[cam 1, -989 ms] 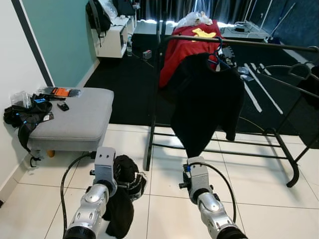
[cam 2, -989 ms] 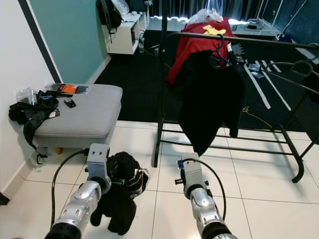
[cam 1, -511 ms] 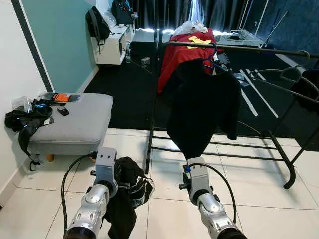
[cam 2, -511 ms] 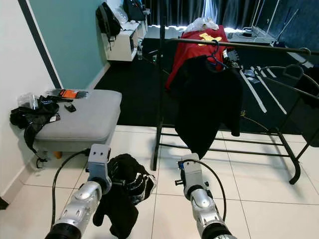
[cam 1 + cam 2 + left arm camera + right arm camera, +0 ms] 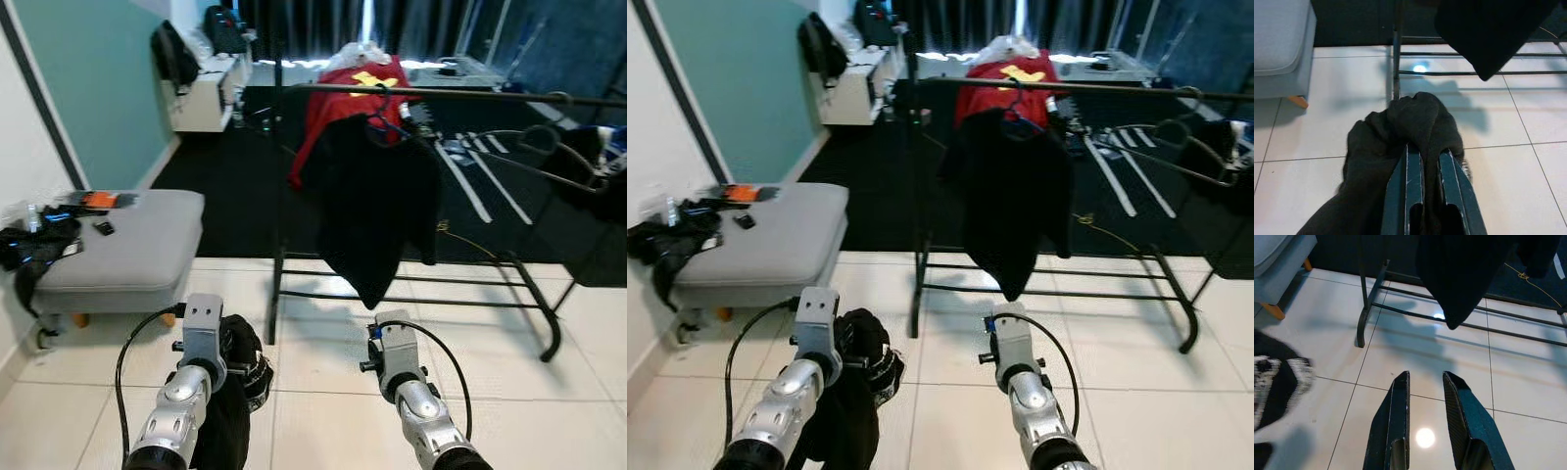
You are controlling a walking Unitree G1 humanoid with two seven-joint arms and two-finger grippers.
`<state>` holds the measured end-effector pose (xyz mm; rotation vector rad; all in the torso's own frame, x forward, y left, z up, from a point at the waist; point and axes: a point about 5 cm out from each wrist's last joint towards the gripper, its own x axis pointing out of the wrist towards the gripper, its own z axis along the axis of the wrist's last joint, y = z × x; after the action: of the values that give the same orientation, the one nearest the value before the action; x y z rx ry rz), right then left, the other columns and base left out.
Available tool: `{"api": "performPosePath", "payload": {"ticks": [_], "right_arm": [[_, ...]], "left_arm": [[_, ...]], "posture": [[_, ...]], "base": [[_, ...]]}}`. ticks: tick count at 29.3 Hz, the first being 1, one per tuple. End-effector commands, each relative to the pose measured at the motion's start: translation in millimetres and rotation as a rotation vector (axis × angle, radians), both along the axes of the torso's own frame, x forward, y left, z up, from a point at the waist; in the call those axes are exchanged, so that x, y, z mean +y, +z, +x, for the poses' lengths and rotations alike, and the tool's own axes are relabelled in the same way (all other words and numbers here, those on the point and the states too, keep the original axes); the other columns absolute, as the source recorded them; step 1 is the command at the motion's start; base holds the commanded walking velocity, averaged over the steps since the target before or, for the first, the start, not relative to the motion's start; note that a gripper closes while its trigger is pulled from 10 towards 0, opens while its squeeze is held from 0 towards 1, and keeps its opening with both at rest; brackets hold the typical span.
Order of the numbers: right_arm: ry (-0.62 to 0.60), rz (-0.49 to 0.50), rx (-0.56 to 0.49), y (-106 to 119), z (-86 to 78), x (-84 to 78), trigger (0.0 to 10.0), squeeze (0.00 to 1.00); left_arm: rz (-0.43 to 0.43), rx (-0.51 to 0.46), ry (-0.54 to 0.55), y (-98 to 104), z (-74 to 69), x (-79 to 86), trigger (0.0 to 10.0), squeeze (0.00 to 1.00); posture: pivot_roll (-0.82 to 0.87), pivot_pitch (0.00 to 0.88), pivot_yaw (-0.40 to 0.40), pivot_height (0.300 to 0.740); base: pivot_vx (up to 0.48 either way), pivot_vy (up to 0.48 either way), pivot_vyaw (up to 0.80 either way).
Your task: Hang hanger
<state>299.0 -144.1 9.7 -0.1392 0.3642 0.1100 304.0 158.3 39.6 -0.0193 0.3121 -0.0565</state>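
My left gripper (image 5: 1425,149) is shut on a bunched black garment (image 5: 1400,127), which hangs from it low over the tiled floor; the garment (image 5: 240,367) droops beside my left arm and has a black-and-white patterned part (image 5: 1278,382). No hanger can be made out inside it. My right gripper (image 5: 1426,377) is open with nothing between its fingers, held above the tiles. Ahead stands a black clothes rack (image 5: 460,94). A black top (image 5: 377,211) hangs on it from a blue hanger (image 5: 384,103), with a red garment (image 5: 338,98) behind.
A grey ottoman (image 5: 122,250) stands at the left with small items and a black bag (image 5: 24,250) on it. A bare dark hanger (image 5: 509,147) hangs toward the rack's right end. The rack's lower bars (image 5: 411,294) run across the floor ahead.
The whole picture has shifted left and the rack sits nearer the centre, so the camera moved. The black garment stays held in my left gripper; my right gripper stays open.
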Motion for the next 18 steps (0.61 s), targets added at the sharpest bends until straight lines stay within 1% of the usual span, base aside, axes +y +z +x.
{"api": "performPosePath", "payload": {"ticks": [1, 12, 15, 16, 17, 18], "right_arm": [[-0.005, 0.017, 0.015, -2.2, -1.6, 2.2, 10.0, 0.00], [-0.002, 0.015, 0.012, -1.6, -1.2, 2.3, 10.0, 0.00], [-0.002, 0.014, 0.013, -1.8, -1.4, 2.3, 10.0, 0.00], [-0.002, 0.014, 0.013, -1.9, -1.5, 2.2, 10.0, 0.00], [-0.003, 0.014, 0.013, -1.9, -1.4, 1.8, 10.0, 0.00], [-0.003, 0.014, 0.013, -1.9, -1.4, 1.8, 10.0, 0.00]], "left_arm": [[0.005, -0.013, -0.002, 2.9, 1.5, 0.8, 10.0, 0.00], [0.004, -0.013, -0.007, 2.3, 1.1, 1.0, 10.0, 0.00], [-0.008, -0.007, -0.029, 1.7, 1.0, -2.2, 10.0, 0.00], [-0.010, -0.004, -0.032, 1.3, 0.8, -2.9, 10.0, 0.00], [-0.017, -0.014, -0.055, 3.0, 1.1, -5.8, 10.0, 0.00], [-0.017, -0.014, -0.055, 3.0, 1.1, -5.8, 10.0, 0.00]], "posture": [[0.07, 0.020, -0.013, 0.740], [0.06, 0.012, -0.014, 0.740], [0.06, 0.011, -0.013, 0.740], [0.06, 0.011, -0.012, 0.740], [0.06, 0.011, -0.012, 0.740], [0.06, 0.011, -0.012, 0.740]], "base": [[0.000, 0.000, 0.00], [0.000, 0.000, 0.00], [0.000, 0.000, 0.00], [0.000, 0.480, 0.00], [0.000, 0.000, 0.00], [0.000, 0.000, 0.00]]}}
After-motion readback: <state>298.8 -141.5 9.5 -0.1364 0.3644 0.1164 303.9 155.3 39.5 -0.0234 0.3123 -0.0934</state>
